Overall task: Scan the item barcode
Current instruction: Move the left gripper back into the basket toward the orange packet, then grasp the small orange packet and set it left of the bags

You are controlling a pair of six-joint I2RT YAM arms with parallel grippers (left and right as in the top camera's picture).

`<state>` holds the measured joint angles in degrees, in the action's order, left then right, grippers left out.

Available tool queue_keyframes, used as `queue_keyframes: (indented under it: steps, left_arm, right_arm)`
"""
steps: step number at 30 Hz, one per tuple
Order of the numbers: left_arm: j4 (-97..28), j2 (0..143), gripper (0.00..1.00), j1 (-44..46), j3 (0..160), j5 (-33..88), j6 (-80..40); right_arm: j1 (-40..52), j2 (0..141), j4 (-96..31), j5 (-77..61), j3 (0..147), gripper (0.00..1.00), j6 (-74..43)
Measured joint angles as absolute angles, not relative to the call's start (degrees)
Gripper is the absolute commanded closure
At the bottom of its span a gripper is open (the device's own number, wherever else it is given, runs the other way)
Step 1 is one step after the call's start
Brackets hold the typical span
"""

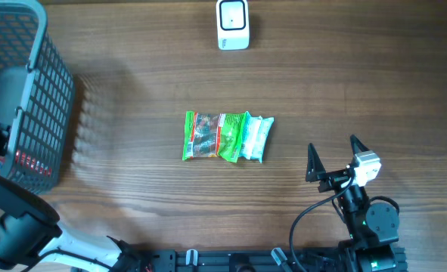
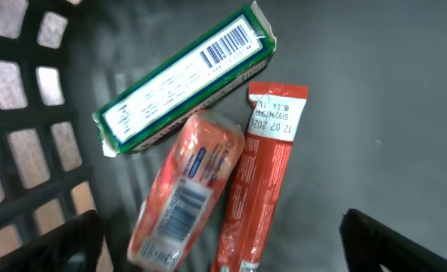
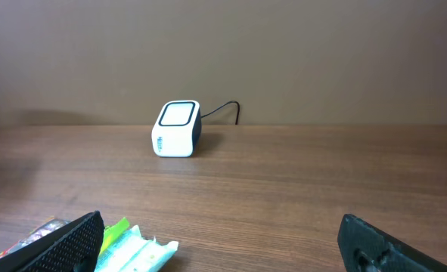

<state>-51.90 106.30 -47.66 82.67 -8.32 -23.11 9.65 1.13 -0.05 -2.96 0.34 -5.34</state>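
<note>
Hovering inside the basket (image 1: pixel 57 98) at frame left, the left tool (image 2: pixel 223 253) hangs spread over a green box (image 2: pixel 185 79), barcode up (handy for picking). The right tool (image 1: pixel 333 149) sits spread at lower right. A snack packet (image 1: pixel 227 137) lies mid-frame on the counter (image 1: pixel 147 196), below the scanner (image 1: pixel 232 25).

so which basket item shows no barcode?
The long red stick pack, rightmost: only a date label. The green-edged box and orange pouch both show barcodes.

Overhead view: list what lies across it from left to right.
Grey basket → green snack packet → right end effector. The white scanner is left out: it sits directly beyond the packet, so its place in the order is unclear.
</note>
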Motion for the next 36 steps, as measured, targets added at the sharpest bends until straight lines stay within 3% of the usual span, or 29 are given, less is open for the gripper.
queue_keyframes:
  steps: [3,10,13,16,23,27,36]
  left_arm:
    - [-50.5,106.3,0.25,-47.7,80.9,-8.3,-22.9]
    - [-49.6,106.6,0.30,-47.7,80.6,-8.3,-23.0]
    - [-49.2,107.9,0.43,-47.8,80.5,-8.3,-23.0]
    - [-49.0,108.4,0.67,-48.6,80.2,-8.4,-23.0]
    - [-49.0,108.4,0.89,-49.6,80.2,-7.6,-23.0]
    - [-49.1,108.4,0.96,-49.6,80.2,-7.0,-22.8]
    - [-50.5,104.2,0.95,-49.6,81.4,-0.6,-22.8]
  right_arm:
    - [9.6,1.1,-0.1,-3.0,0.3,0.00,-5.3]
    - [9.6,1.1,-0.1,-3.0,0.3,0.00,-5.3]
    - [9.6,1.1,-0.1,-3.0,0.3,0.00,-5.3]
    - [9.6,1.1,-0.1,-3.0,0.3,0.00,-5.3]
    - [9.6,1.1,-0.1,-3.0,0.3,0.00,-5.3]
    - [9.6,1.1,-0.1,-3.0,0.3,0.00,-5.3]
    - [9.6,1.1,-0.1,-3.0,0.3,0.00,-5.3]
